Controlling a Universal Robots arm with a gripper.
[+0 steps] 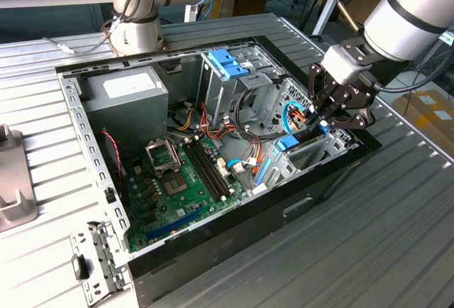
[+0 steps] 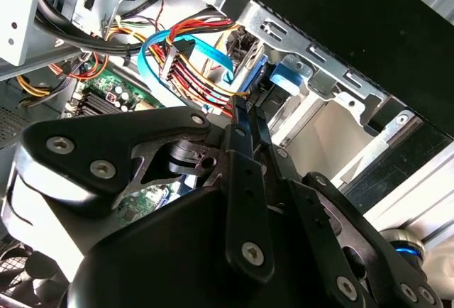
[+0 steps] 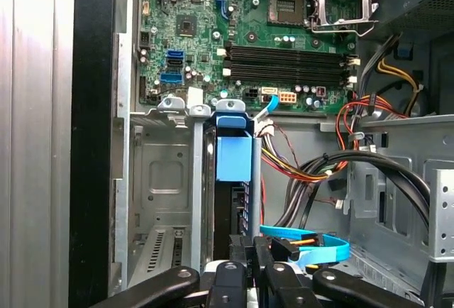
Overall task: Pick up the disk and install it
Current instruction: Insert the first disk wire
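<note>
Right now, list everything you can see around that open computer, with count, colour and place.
Case: one, black, open on the ribbed metal table.
Motherboard: one, green, on the case floor.
Power supply: one, grey, rear corner of the case.
Disk: one, blue bracket showing, standing on edge in the front bay under the tool.
Cables: a bundle, red, yellow, black and blue, beside the bay.
Drive cage latch: one, blue, atop the upper cage.
Loose bracket: one, silver, on the table at the case's corner.
Tool: one, black, at the disk's top edge.

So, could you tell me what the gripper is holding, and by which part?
The gripper appears shut on the disk's end, standing edge-on in its bay.
</note>
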